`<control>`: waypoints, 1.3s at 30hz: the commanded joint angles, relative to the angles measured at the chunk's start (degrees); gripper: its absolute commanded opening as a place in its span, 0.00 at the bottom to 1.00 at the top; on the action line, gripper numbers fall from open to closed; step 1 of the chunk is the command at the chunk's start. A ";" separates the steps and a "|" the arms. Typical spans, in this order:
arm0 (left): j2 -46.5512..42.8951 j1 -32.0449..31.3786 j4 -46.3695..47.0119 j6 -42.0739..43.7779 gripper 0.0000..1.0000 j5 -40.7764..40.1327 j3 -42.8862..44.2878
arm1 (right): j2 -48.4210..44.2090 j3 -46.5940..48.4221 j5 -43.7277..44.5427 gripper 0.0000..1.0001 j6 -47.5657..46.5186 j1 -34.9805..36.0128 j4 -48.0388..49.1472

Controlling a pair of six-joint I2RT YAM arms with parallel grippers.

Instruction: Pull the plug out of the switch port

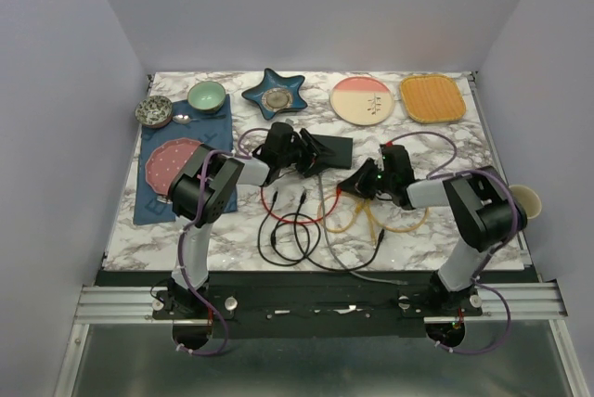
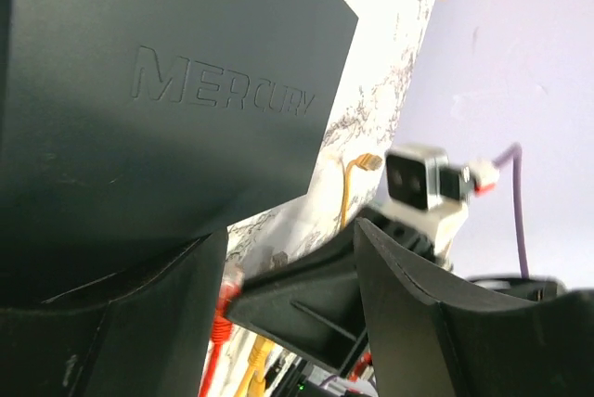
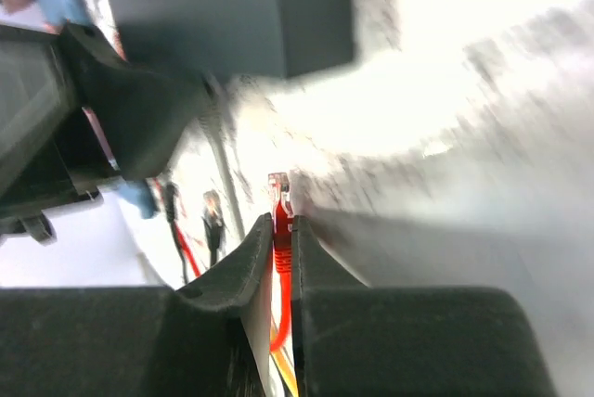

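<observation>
The switch (image 1: 332, 149) is a flat black box at mid table; it fills the upper left of the left wrist view (image 2: 167, 91), marked MERCURY. My left gripper (image 1: 306, 156) is at its left end with jaws wide apart (image 2: 283, 235), one finger against the box. My right gripper (image 1: 355, 184) is shut on a red plug (image 3: 278, 188), whose tip sticks out past the fingertips, clear of the switch (image 3: 232, 7). The red plug also shows in the left wrist view (image 2: 225, 278), apart from the box. Its red cable (image 1: 278, 214) loops toward the front.
Black cables (image 1: 288, 235) and yellow cables (image 1: 376, 221) lie tangled in front of the switch. A yellow plug (image 2: 369, 161) lies on the marble. At the back stand a star dish (image 1: 275, 93), a pink plate (image 1: 360, 99), an orange tray (image 1: 432, 98) and a green bowl (image 1: 207, 96). A blue cloth (image 1: 158, 198) lies at the left.
</observation>
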 commanded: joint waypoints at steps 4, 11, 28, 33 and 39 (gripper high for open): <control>-4.30 4.26 0.07 1.25 0.70 -2.26 -2.47 | -21.54 -7.90 21.87 0.00 -4.91 -1.68 -16.83; -6.94 4.53 0.86 1.69 0.71 -0.60 -2.91 | -22.45 -4.24 24.00 0.58 -8.60 -1.86 -21.32; -11.69 3.48 4.38 4.23 0.70 -2.52 -16.88 | 0.38 21.08 4.23 0.01 -4.38 -1.77 -14.64; -8.97 3.30 6.40 3.89 0.70 -2.88 -17.33 | 7.85 24.86 2.29 0.01 -3.85 -1.77 -14.64; -5.89 2.86 5.88 3.88 0.70 -3.05 -13.38 | 11.56 26.36 2.38 0.01 -4.11 -1.86 -15.25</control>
